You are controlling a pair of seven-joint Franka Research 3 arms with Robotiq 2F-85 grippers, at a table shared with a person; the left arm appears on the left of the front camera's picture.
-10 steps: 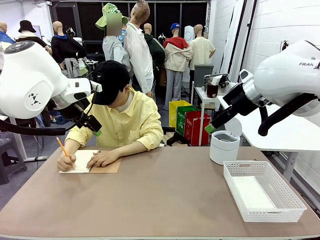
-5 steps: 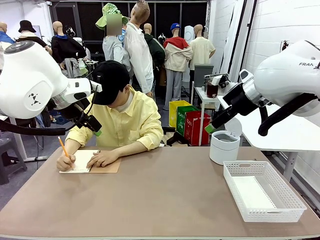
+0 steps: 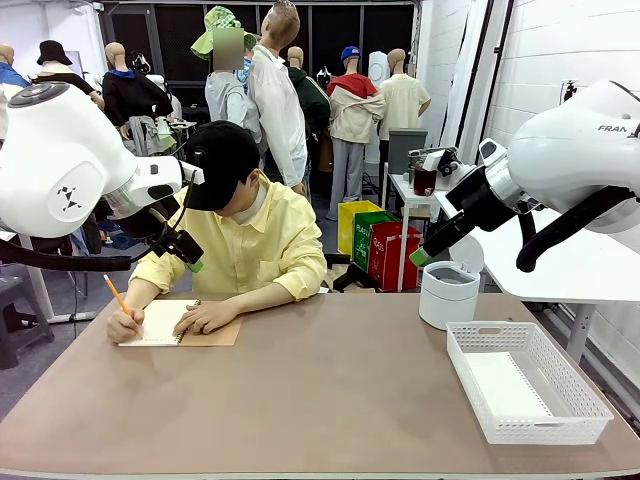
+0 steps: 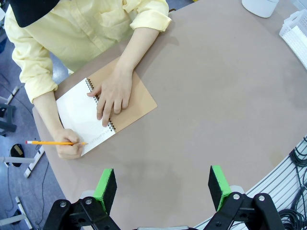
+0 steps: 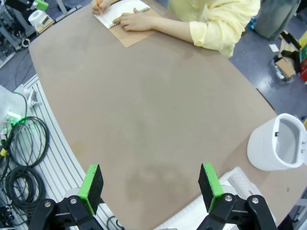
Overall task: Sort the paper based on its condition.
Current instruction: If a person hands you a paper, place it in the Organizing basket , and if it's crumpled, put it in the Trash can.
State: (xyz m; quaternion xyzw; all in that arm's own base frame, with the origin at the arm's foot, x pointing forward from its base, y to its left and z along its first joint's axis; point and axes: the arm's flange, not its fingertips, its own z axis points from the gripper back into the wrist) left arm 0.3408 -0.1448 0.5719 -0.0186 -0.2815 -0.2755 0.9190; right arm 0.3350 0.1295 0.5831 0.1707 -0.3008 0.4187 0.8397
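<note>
Currently both arms hang above the worktop [image 3: 330, 400] with nothing in their grasp. Seen from its own wrist camera, the left pincer [image 4: 162, 188] stands wide open, its green pads well apart over bare brown surface. The right pincer [image 5: 149, 184] is spread just as wide, also over bare surface near the robot's edge. From the front, the left pincer hovers high beside the person's shoulder. The right one hovers above a white bin [image 3: 447, 293] whose lid is flipped up.

A loose white sheet of paper [image 3: 505, 385] lies flat on the bottom of the white basket [image 3: 592, 402]. The basket sits on the robot's right side of the worktop, just beside the bin and nearer the robot.

At the far left corner a person in a yellow shirt leans over a notebook [image 4: 139, 98] that lies open, its brown cover folded out to one side. The person's left hand [image 4: 112, 93] lies flat across the spiral binding, fingers reaching onto the white page [image 4: 76, 110]. The person's right hand [image 4: 69, 149] rests at the page's corner and holds an orange pencil [image 4: 53, 143] with its tip on the page. The notebook is well apart from the basket, with bare worktop between them.
</note>
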